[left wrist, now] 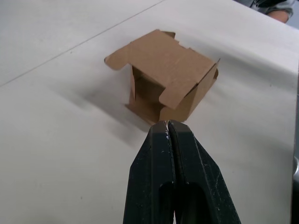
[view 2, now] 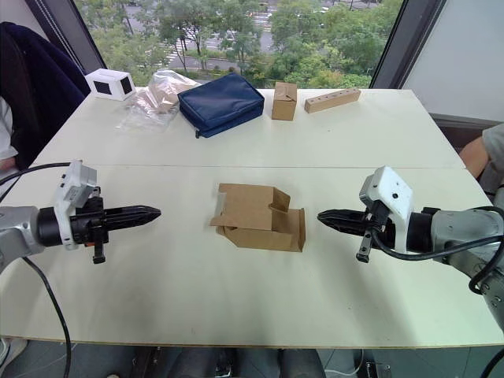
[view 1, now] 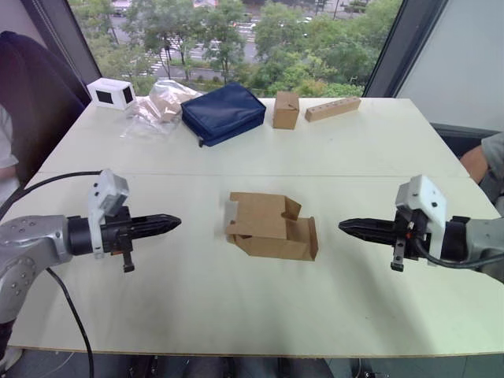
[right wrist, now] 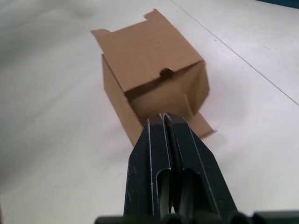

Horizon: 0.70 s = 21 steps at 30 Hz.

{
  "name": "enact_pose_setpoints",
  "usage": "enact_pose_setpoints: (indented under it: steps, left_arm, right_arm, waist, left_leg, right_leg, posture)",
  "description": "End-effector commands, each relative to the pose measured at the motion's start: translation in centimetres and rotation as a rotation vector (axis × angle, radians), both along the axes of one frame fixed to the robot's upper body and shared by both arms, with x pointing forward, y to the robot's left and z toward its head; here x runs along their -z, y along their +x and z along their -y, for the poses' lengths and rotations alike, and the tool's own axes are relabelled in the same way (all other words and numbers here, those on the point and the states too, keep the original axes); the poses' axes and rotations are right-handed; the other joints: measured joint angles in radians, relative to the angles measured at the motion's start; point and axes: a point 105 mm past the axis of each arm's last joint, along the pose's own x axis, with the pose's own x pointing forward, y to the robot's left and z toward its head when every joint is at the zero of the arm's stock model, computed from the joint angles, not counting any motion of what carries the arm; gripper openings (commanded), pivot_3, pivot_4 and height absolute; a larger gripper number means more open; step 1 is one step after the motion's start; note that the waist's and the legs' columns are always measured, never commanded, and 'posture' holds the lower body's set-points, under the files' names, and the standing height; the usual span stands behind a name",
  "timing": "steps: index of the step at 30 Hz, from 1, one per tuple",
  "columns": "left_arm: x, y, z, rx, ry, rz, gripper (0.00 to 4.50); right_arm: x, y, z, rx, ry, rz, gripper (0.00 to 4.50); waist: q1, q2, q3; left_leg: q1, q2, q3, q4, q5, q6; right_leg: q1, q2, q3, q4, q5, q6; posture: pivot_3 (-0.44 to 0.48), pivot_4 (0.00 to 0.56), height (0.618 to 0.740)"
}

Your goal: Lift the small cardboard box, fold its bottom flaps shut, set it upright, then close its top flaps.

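Left pincer [view 1: 175, 224], right pincer [view 1: 345, 227] flank untouched small cardboard box [view 1: 272, 227].

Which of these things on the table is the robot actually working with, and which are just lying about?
For the job:
- small cardboard box, on its side between the arms, flaps open
- left pincer, shut, apart from it
- right pincer, shut, apart from it

Lying about, at the far edge:
- navy pouch
- smaller sealed box
- wooden block
- clear plastic bag
- white box
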Motion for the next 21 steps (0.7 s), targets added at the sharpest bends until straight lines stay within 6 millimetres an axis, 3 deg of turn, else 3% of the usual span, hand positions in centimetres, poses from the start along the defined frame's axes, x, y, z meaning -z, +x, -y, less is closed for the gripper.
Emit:
enact_pose_setpoints:
  steps: [1, 8, 21]
  left_arm:
    - [-1.4, -0.4, 0.2, 0.007, 0.009, 0.057, 0.02]
    - [-0.4, -1.1, 0.8, 0.028, 0.015, 0.005, 0.02]
    - [0.3, 1.2, 1.6, 0.054, 0.025, -0.035, 0.02]
  right_arm:
    - [-0.6, 0.4, 0.5, 0.0, -0.023, 0.028, 0.0]
    - [-0.9, 0.2, 1.5, 0.009, -0.058, 0.013, 0.0]
    - [-0.6, -0.8, 0.6, -0.003, -0.05, 0.009, 0.0]
  waist:
    - [0.001, 0.0, 0.0]
    - [0.003, 0.0, 0.0]
    - [0.004, -0.001, 0.0]
  left_leg:
    - [0.0, 0.0, 0.0, 0.0, 0.0, 0.0]
    - [0.0, 0.0, 0.0, 0.001, 0.0, 0.0]
    - [0.001, 0.0, 0.0, 0.001, 0.0, 0.0]
  right_leg:
    - [0.0, 0.0, 0.0, 0.0, 0.0, 0.0]
    - [0.001, 0.0, 0.0, 0.0, 0.0, 0.0]
    - [0.002, 0.002, 0.0, 0.0, 0.002, 0.003]
  posture:
    - [0.0, 0.15, 0.74]
    - [0.0, 0.15, 0.74]
    - [0.0, 0.15, 0.74]
